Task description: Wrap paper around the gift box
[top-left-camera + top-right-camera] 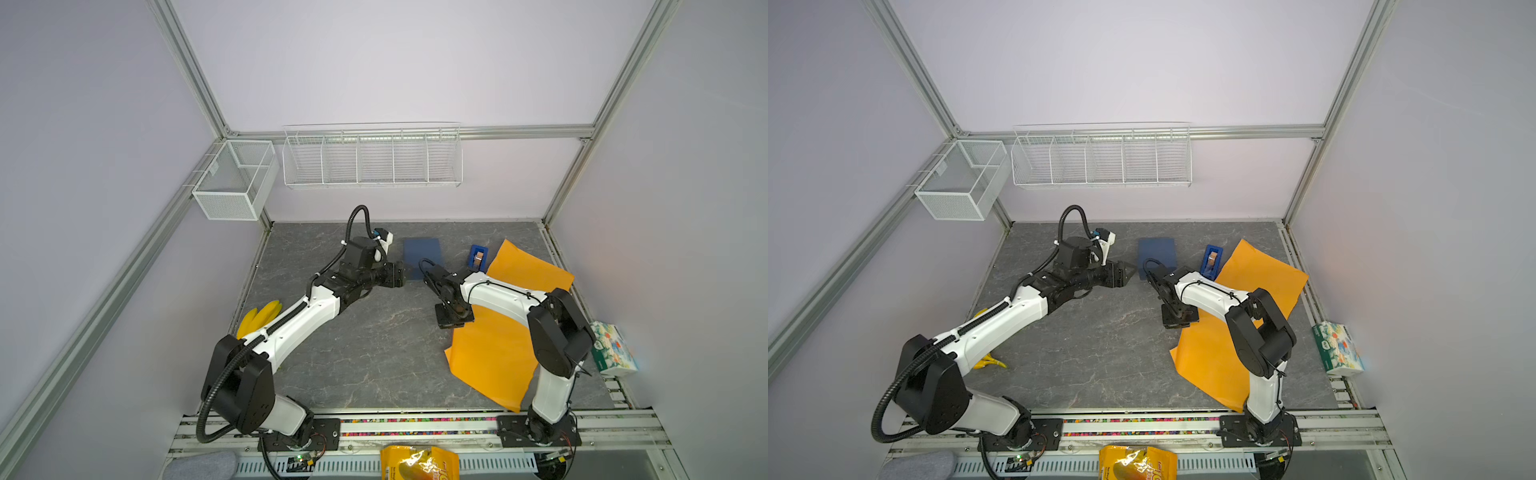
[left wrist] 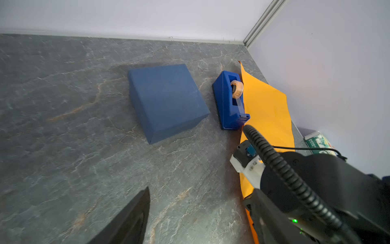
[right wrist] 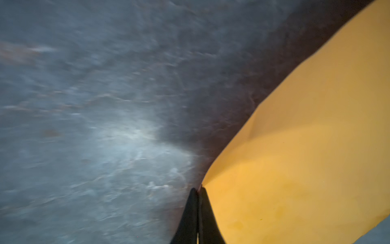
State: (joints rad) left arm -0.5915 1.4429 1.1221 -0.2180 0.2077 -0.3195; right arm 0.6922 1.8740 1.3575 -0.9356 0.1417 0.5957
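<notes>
The dark navy gift box (image 1: 422,253) (image 1: 1156,252) (image 2: 166,101) lies flat at the back middle of the grey table. My left gripper (image 1: 397,275) (image 1: 1126,272) (image 2: 198,196) stands open just in front of and left of it, with nothing between its fingers. The large orange paper (image 1: 498,353) (image 1: 1217,365) (image 2: 263,101) (image 3: 306,147) lies on the right side, partly under the right arm. My right gripper (image 1: 454,322) (image 1: 1179,320) (image 3: 198,189) points down at the paper's left edge, its fingers pressed together on that edge. The right wrist view is blurred.
A bright-blue tape dispenser (image 1: 478,257) (image 1: 1212,259) (image 2: 231,101) stands between box and paper. Bananas (image 1: 259,318) lie at the left edge, a tissue box (image 1: 613,347) at the right edge, a yellow snack bag (image 1: 419,461) at the front. Wire baskets (image 1: 372,160) hang on the back wall.
</notes>
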